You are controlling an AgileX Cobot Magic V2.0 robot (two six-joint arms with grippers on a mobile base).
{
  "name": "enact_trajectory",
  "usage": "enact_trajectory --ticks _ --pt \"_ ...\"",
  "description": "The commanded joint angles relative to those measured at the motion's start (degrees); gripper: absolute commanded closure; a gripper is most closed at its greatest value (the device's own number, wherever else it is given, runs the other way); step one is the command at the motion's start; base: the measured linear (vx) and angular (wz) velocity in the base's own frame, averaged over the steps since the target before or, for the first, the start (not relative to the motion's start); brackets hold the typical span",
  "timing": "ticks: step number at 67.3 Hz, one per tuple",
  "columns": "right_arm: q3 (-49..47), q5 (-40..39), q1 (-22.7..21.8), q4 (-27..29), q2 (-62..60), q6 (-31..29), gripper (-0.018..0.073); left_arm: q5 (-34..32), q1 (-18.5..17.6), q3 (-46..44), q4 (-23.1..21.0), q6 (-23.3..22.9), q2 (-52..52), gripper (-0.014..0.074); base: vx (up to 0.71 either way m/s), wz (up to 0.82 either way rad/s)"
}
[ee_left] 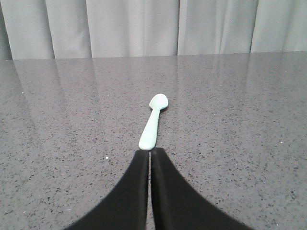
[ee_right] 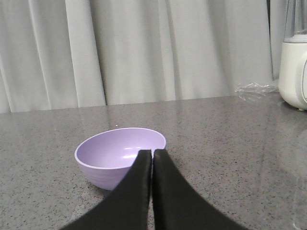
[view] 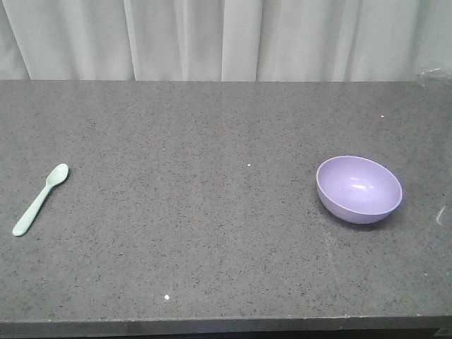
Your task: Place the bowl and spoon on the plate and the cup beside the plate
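Spoon (view: 41, 199) lies far left, bowl (view: 359, 189) right of centre; plate and cup are out of sight. Left gripper (ee_left: 150, 152) and right gripper (ee_right: 152, 152) have jaws pressed together, so descending unopened may shove either

the left pincer (ee_left: 150, 152) has its two black fingers (ee_left: 132, 191) pressed together, with only a thin seam between them, the tips tapering to a point and aimed straight ahead. the right pincer (ee_right: 152, 152) stands the same way: black fingers (ee_right: 172, 196) closed flat against each other, gripping nothing, pointing forward.
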Motion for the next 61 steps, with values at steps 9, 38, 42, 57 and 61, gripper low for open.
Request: enact_trajectory --ticks 9,38,42,57,61 --pt "0.22 -3.92 -0.07 0.0 -0.6 -0.43 0.0565 -4.24 0.03 -0.45 -0.04 -0.61 -0.78 0.0603 0.0 0.0" --pt "0.22 -3.92 -0.07 0.0 -0.6 -0.43 0.0565 -4.24 0.03 -0.45 -0.04 -0.61 -0.78 0.0603 0.0 0.0" --pt "0.22 -3.92 -0.07 0.0 -0.6 -0.43 0.0565 -4.24 0.03 -0.45 -0.04 -0.61 -0.78 0.0603 0.0 0.0" --pt "0.22 -3.92 -0.07 0.0 -0.6 -0.43 0.0565 -4.24 0.03 -0.45 -0.04 -0.61 -0.78 0.0603 0.0 0.0" --pt "0.22 -3.92 -0.07 0.0 -0.6 -0.43 0.0565 -4.24 0.03 -0.45 -0.04 -0.61 -0.78 0.0603 0.0 0.0"
